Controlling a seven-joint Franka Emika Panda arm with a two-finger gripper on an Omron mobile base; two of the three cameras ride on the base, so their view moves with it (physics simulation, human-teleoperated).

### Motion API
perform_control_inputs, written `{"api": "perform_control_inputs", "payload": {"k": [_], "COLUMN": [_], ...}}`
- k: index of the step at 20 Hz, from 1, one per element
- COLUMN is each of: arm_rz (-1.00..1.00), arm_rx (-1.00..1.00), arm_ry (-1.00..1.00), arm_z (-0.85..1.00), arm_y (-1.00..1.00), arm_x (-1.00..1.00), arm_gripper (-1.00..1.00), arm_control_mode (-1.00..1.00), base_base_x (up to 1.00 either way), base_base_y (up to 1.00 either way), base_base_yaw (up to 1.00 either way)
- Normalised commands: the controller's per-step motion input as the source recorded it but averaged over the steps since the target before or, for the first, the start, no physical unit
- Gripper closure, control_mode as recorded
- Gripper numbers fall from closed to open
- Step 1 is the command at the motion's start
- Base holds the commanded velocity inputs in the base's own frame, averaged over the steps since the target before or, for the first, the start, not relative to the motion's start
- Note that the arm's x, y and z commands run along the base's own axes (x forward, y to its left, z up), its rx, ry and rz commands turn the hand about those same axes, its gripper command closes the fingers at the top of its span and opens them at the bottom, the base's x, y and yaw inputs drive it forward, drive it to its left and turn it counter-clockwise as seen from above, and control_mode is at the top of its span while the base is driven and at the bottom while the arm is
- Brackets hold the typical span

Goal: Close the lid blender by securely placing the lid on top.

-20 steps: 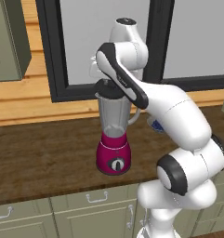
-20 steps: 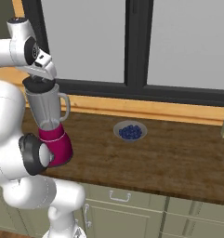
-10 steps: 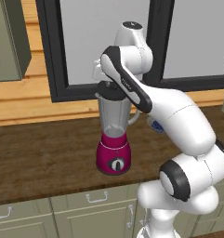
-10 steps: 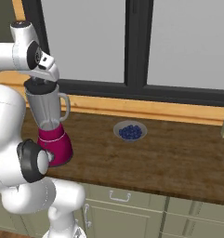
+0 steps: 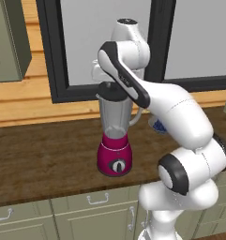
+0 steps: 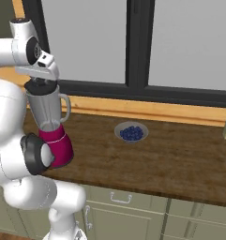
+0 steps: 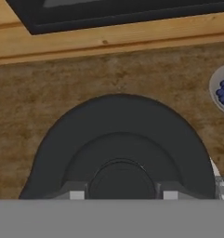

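- Your gripper [image 7: 120,194] is pinched shut on the knob at the centre of the lid [image 7: 118,139]; in the hand view the two finger tips sit either side of that knob, pads pressed against it.
- The lid lies directly under the hand, flat and round, and from both base views it appears to rest on the mouth of the blender [image 5: 115,136].
- The blender stands upright on the wooden counter [image 6: 180,154], its long axis vertical and in line with the hand; the jar handle points toward the bowl of blueberries [image 6: 131,133].
- What matters now is straight down: you need the lid centred on the jar rim, and I cannot tell whether it is fully seated or only resting.
- Judging from that, press along the jar's axis before you let go; a sideways pull could tip the lid.
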Motion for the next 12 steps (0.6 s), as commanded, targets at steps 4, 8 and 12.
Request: {"api": "perform_control_inputs", "payload": {"k": [4,8,12], "arm_rz": [0.01,0.01,0.04], "arm_rx": [-0.04,0.00,0.00], "arm_ry": [0.08,0.03,0.00], "arm_z": [0.14,0.00,0.00], "arm_y": [0.07,0.00,0.00], "arm_x": [0.01,-0.16,-0.34], "arm_gripper": [1.00,1.00,1.00], "arm_control_mode": [-1.00,-1.00,-1.00], "base_base_x": [0.00,0.00,0.00], "base_base_y": [0.00,0.00,0.00], "base_base_yaw": [0.00,0.00,0.00]}}
